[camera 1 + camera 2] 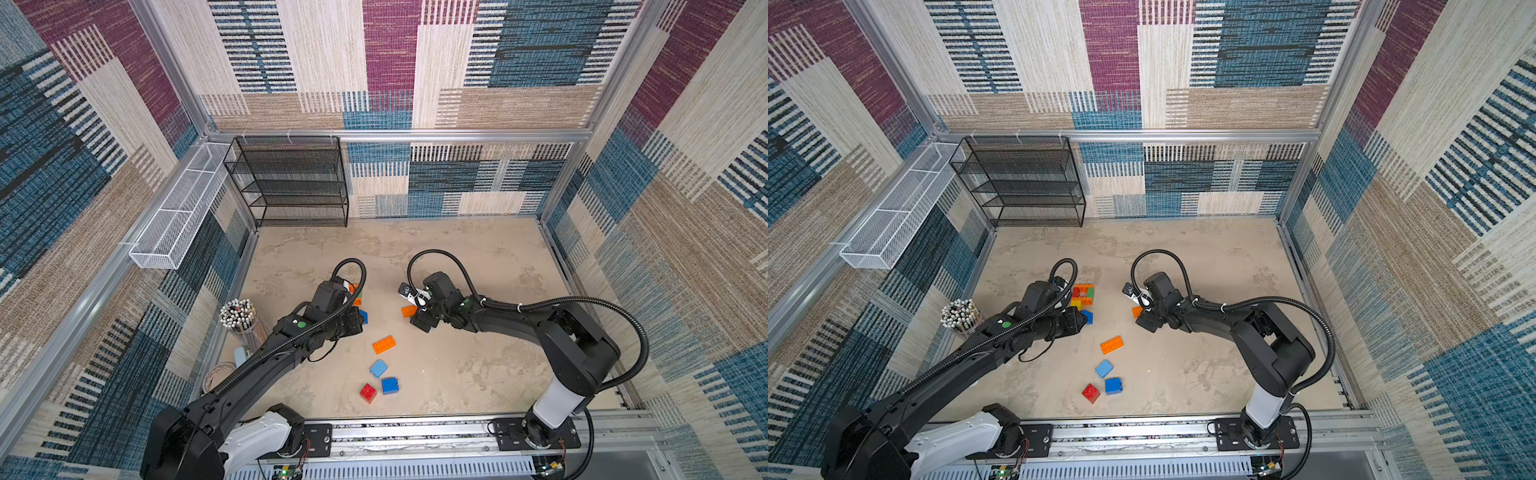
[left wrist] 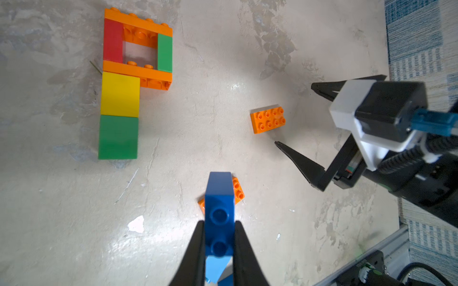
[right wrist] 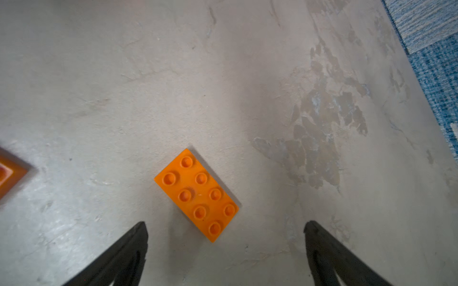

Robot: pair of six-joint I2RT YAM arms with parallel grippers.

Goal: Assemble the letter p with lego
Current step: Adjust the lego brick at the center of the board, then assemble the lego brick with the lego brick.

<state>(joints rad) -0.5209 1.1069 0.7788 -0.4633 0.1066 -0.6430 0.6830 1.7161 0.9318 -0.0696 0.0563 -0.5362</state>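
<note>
The left claw [image 2: 219, 222] is clamped on a blue brick [image 2: 219, 195], one finger on each side, studs facing the camera. A light blue brick [image 2: 214, 267] peeks out beneath it and a small orange brick [image 2: 238, 189] lies partly hidden behind it on the bench [image 2: 74, 222]. Further off lies a flat P shape [image 2: 135, 74] – two long orange bricks joined by a red and a green one around a gap, with a yellow brick [image 2: 120, 94] and a green brick [image 2: 118, 137] as the stem. The right claw [image 2: 294, 115] has its jaws spread wide – an eight-stud orange brick [image 2: 267, 120] lies just off their tips, untouched.
</note>
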